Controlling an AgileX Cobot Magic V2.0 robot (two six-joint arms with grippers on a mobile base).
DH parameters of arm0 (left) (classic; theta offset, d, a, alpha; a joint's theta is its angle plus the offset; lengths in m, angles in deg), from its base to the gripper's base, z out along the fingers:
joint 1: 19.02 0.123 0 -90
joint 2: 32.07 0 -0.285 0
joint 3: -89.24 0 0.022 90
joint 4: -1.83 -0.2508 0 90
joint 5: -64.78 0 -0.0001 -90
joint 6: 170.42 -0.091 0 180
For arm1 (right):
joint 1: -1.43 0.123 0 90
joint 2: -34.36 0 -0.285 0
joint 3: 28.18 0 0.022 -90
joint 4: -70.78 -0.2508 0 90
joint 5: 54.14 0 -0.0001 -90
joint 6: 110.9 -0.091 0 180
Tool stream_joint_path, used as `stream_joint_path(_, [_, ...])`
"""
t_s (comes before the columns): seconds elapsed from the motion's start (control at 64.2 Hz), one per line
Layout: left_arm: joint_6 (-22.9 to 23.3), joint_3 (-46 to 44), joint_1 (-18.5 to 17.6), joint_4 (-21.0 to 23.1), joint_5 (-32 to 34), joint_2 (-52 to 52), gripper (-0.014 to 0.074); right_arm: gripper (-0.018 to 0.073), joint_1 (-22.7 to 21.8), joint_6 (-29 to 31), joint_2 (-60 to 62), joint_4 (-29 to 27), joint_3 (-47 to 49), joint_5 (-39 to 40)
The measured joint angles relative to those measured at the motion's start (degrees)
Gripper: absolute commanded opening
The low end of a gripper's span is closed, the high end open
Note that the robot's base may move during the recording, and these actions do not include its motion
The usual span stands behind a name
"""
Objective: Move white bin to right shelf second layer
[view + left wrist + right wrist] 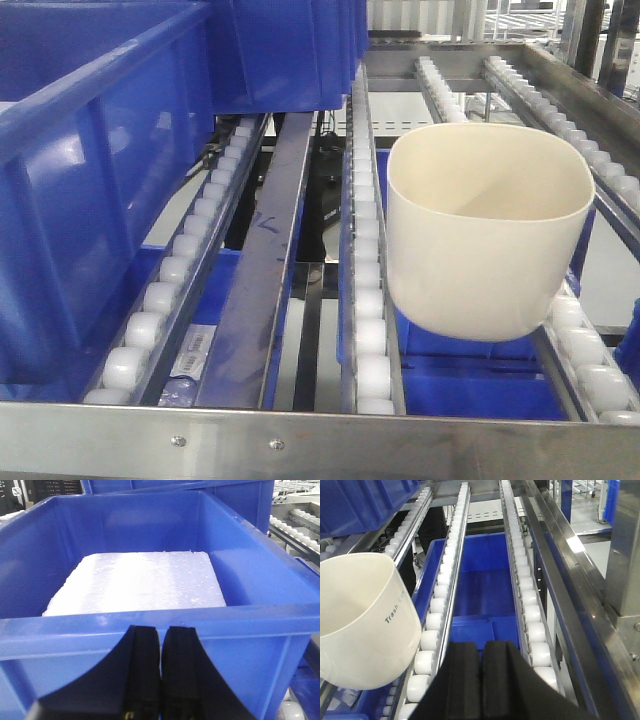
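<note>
white bin empty on roller rails, blue crate holding white foam slab

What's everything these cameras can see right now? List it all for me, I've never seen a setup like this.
white bin: one, cream-white, tilted on the roller rails at the right of the rack; "Trash" lettering shows on its side in the right wrist view.
roller rails: several rows, steel with white rollers, running front to back across the rack.
front lip: one, steel with screws, along the near edge of the rack.
blue crates: at least two up on the rails at left, more on the level below.
white foam slab: one, white, lying in the blue crate under the left wrist camera.
left pincer: one, black, closed, just in front of that crate's rim.
right pincer: one, black, closed, over the rails right of the bin.
</note>
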Motion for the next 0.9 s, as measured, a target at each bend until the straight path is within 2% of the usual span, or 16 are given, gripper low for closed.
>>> stream_joint_path(0.218, [0.0,0.0,0.0,0.0,0.0,0.0,0.0085,0.0056,0.0,4.2,0.0,-3.2,0.0,0.0])
stream_joint_path(0.903, [0.0,0.0,0.0,0.0,0.0,0.0,0.0085,0.0056,0.0,4.6,0.0,-3.4,0.0,0.0])
